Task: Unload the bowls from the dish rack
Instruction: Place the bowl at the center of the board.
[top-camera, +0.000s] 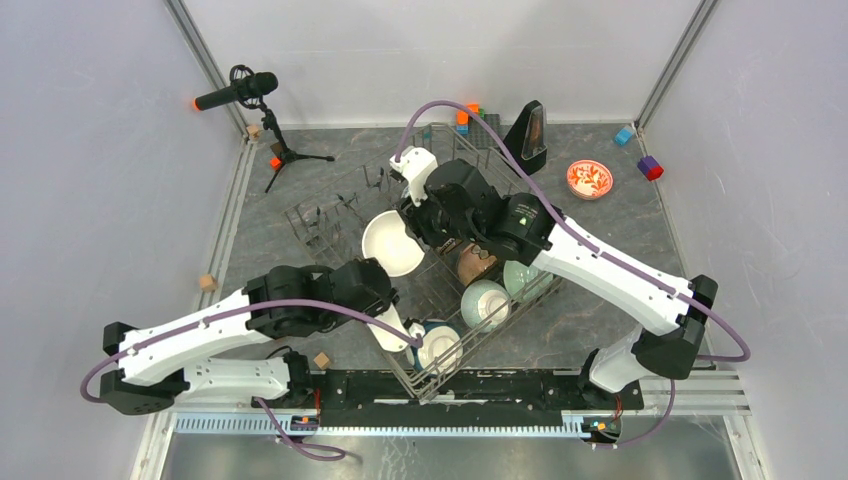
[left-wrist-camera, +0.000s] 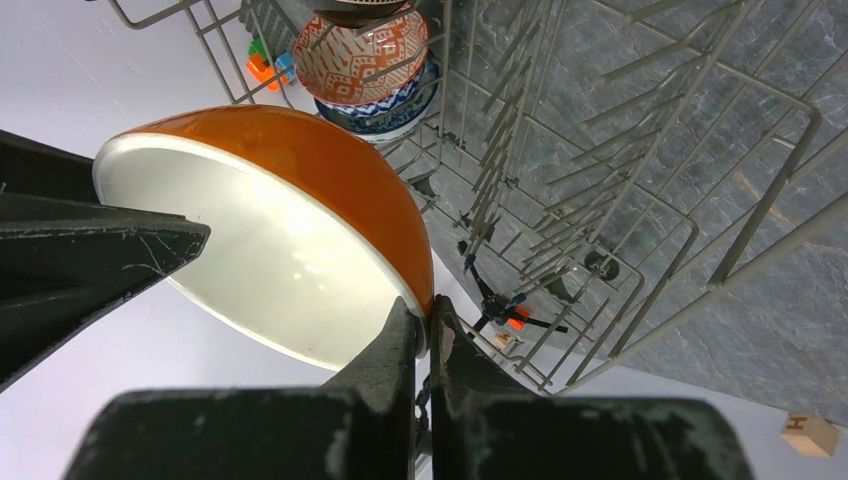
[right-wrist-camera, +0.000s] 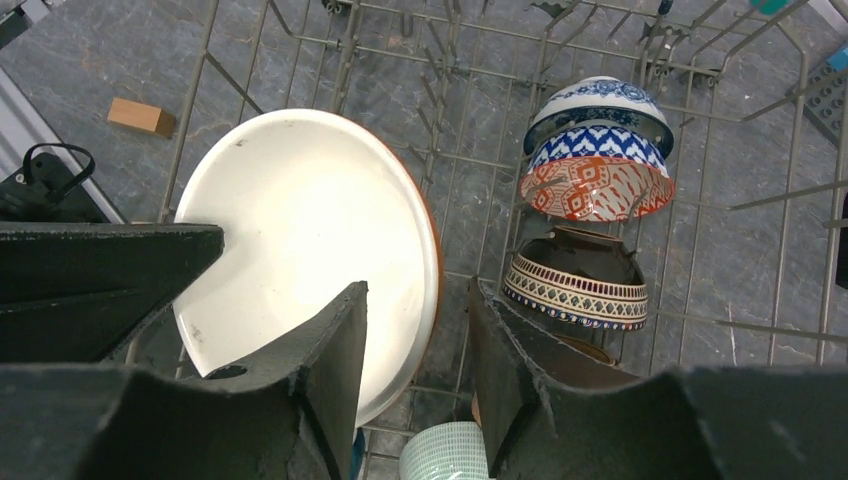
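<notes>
Over the table centre, top view: dish rack (top-camera: 445, 285) set diagonally, with the remaining bowls (top-camera: 485, 300) on edge in its near half. One orange bowl (top-camera: 392, 243), white inside, is raised over the rack's middle between your two arms. Left wrist view: left gripper (left-wrist-camera: 428, 318) clamped tight on that bowl's thin rim, so it hangs above the tines. Right wrist view: right gripper (right-wrist-camera: 415, 292) part open, holding nothing, with its fingers astride the same rim, probably for a hand-over. Red-lattice bowl (right-wrist-camera: 597, 188) and striped bowl (right-wrist-camera: 575, 290) stand racked beyond.

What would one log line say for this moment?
left hand: shut on orange bowl | right hand: open, straddling its rim
</notes>
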